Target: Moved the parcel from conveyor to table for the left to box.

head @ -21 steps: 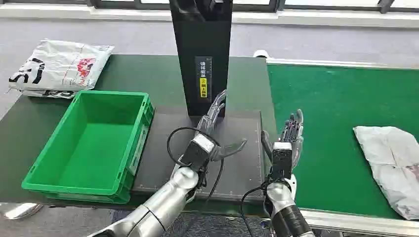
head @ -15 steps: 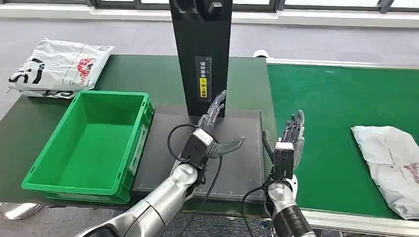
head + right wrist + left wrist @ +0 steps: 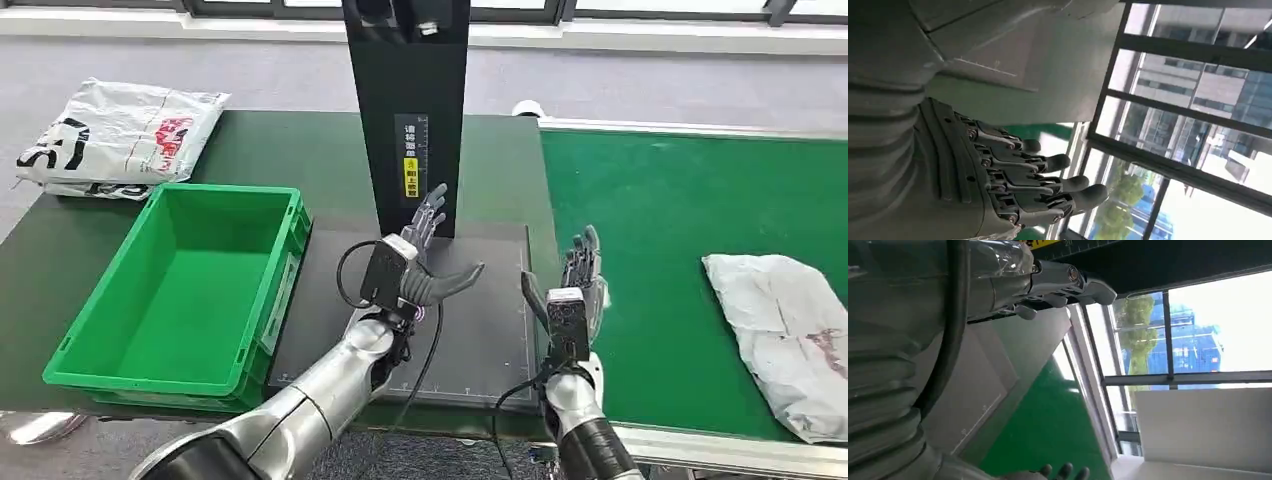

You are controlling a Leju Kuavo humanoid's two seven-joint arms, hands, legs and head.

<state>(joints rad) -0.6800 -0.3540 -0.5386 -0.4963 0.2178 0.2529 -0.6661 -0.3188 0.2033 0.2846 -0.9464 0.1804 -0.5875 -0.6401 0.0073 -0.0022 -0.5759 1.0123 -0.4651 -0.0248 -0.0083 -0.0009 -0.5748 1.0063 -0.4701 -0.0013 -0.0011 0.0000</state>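
Note:
A grey-white parcel (image 3: 785,335) with a red mark lies on the green conveyor belt (image 3: 680,230) at the right. My right hand (image 3: 575,285) is raised with fingers straight and apart at the belt's left edge, well left of the parcel, holding nothing. Its fingers (image 3: 1038,180) are extended in the right wrist view. My left hand (image 3: 425,260) hovers over the dark mat (image 3: 480,340) in front of the black column, fingers spread, thumb out, empty. Its fingers (image 3: 1063,285) are stretched out in the left wrist view. An empty green box (image 3: 185,290) sits on the table at the left.
A tall black column (image 3: 408,110) stands behind the mat. Another white printed parcel (image 3: 120,135) lies at the table's far left corner. The dark green table (image 3: 290,150) ends just below the box and mat.
The parcel has travelled slightly left on the belt. My left hand has lowered and drawn back a little; the right hand has shifted slightly left and toward me.

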